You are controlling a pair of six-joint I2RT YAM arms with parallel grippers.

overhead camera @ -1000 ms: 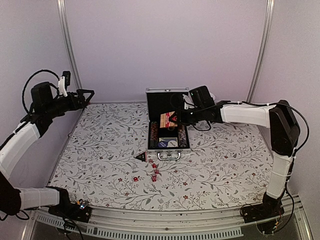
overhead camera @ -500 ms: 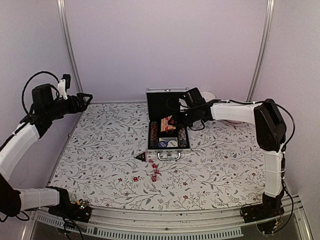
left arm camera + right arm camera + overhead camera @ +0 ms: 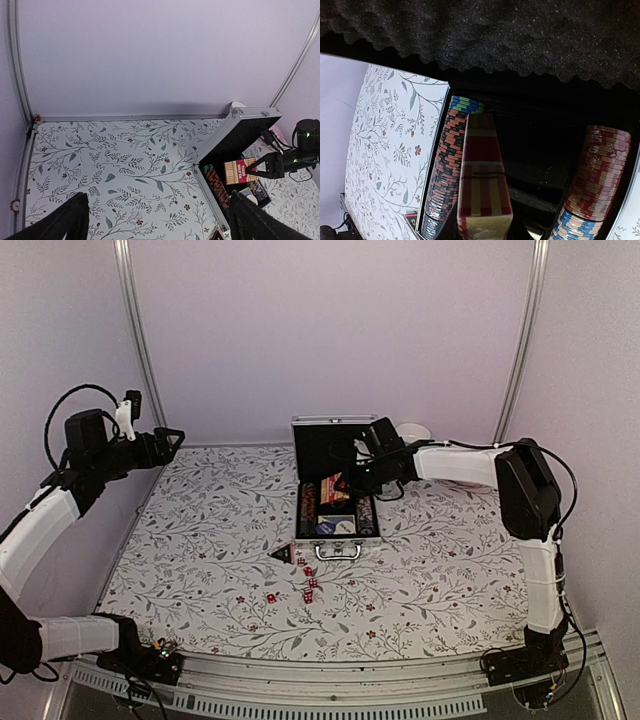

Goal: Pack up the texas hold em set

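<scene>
The silver case [image 3: 322, 445] stands open at the table's middle, lid upright, handle [image 3: 338, 549] toward me. Chip rows [image 3: 309, 504] line both sides inside. My right gripper [image 3: 347, 480] is shut on the tan-red card pack [image 3: 334, 486] and holds it inside the case between the chip rows [image 3: 444, 175]. The pack [image 3: 483, 190] is in the middle of the right wrist view, with chip rows on either side. Several red dice [image 3: 303, 585] and the black triangular piece [image 3: 282, 554] lie on the cloth in front of the case. My left gripper [image 3: 176, 434] is open and empty, raised at the far left.
A white bowl [image 3: 413, 430] sits behind the case by the back wall. The black foam lid lining [image 3: 495, 30] hangs close above the right gripper. The left wrist view shows the case [image 3: 235, 127], the pack [image 3: 240, 171] and flowered cloth [image 3: 115, 160].
My right gripper has moved deeper into the case with the card pack. The left arm has barely moved.
</scene>
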